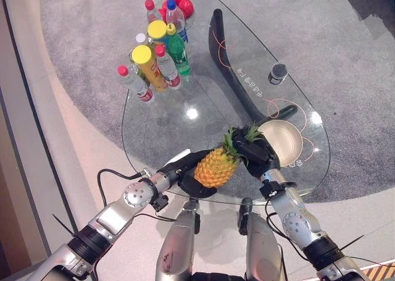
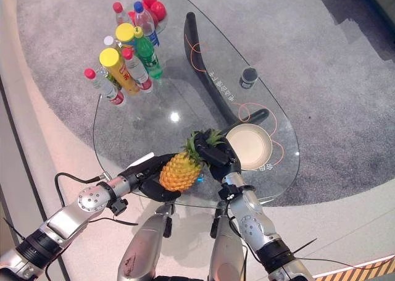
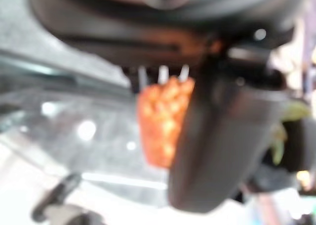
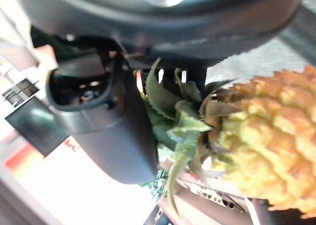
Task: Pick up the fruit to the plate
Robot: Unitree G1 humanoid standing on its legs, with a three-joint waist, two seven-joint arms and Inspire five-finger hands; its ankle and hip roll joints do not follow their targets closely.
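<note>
Pineapple [image 1: 215, 166] held by 2 hands over near table [image 1: 185, 117] edge: left hand [image 1: 185, 167] open under body, right hand [image 1: 256, 151] clamped on crown, prob. to steady weight. Plate [image 1: 279, 140] at 2 o'clock, empty. Bottles [image 1: 157, 52] at 11.

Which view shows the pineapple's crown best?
Right wrist view: the pineapple crown's leaves are close against the right hand. Eye views show it small; left wrist view has the orange body and a few blurred leaves.
</note>
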